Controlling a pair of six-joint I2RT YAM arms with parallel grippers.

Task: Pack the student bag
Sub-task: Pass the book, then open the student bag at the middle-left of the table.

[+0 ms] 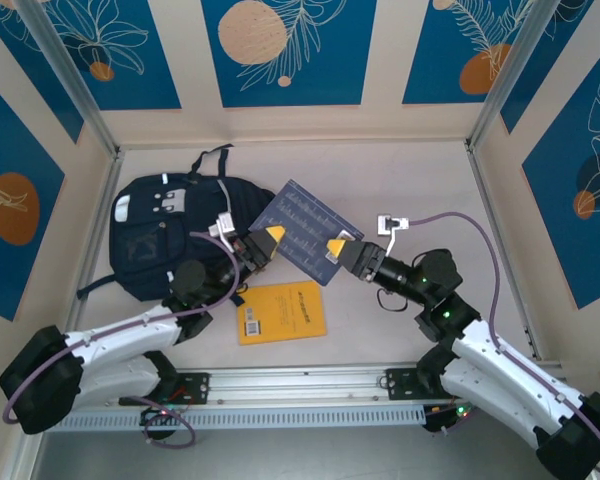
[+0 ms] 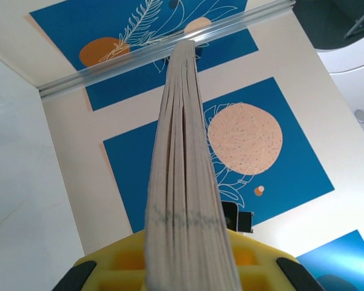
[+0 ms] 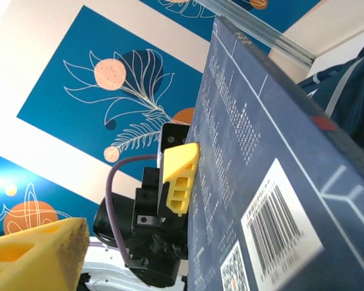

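I judge this the book-loading step: my left gripper (image 1: 270,238) clamps one edge of the blue book (image 1: 305,228), my right gripper (image 1: 337,247) stands wide at the opposite edge, and next the book must go into the student bag (image 1: 165,240) lying just left of it.

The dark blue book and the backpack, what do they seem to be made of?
The blue book looks like paper pages under a smooth card cover: stacked page edges show, and a barcode is printed on it. The student bag seems woven fabric, probably synthetic: it lies soft and slumped, with limp straps.
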